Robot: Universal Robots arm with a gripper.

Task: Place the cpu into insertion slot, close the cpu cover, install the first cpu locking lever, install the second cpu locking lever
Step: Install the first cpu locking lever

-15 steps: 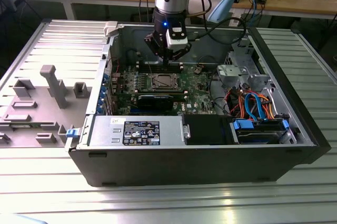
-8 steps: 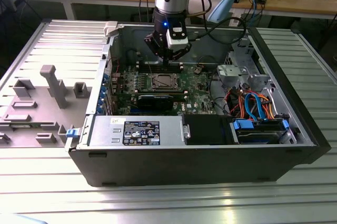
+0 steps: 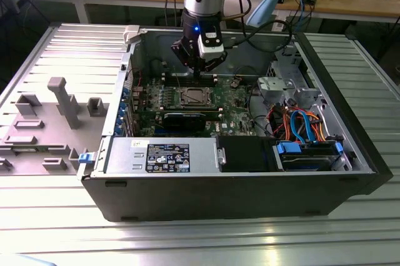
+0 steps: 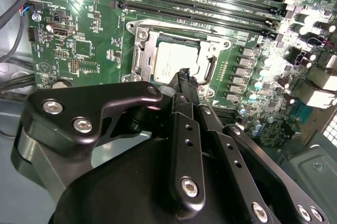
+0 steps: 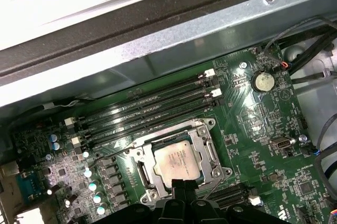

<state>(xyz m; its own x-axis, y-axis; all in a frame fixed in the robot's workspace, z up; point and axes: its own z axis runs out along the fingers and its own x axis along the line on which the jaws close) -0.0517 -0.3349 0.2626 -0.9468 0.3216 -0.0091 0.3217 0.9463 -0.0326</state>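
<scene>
Your gripper [image 3: 199, 73] hangs over the memory slots [image 3: 190, 78] inside the open computer case [image 3: 250, 185] in the exterior view, just behind the insertion slot [image 3: 190, 97], and how its jaws stand cannot be told there. In the second wrist view the fingers [image 4: 184, 84] look pressed together with nothing between them, tips just beside the cpu [image 4: 178, 61], which lies seated in its socket. In the first wrist view the cpu cover [image 5: 181, 155] lies flat around the chip.

We count one chip [image 5: 178, 160] in one socket [image 5: 208, 153], two banks of long memory slots [image 5: 147, 109], one round coin battery [image 5: 261, 81] and one green board [image 5: 253, 145] inside one computer case [image 3: 250, 194].
</scene>
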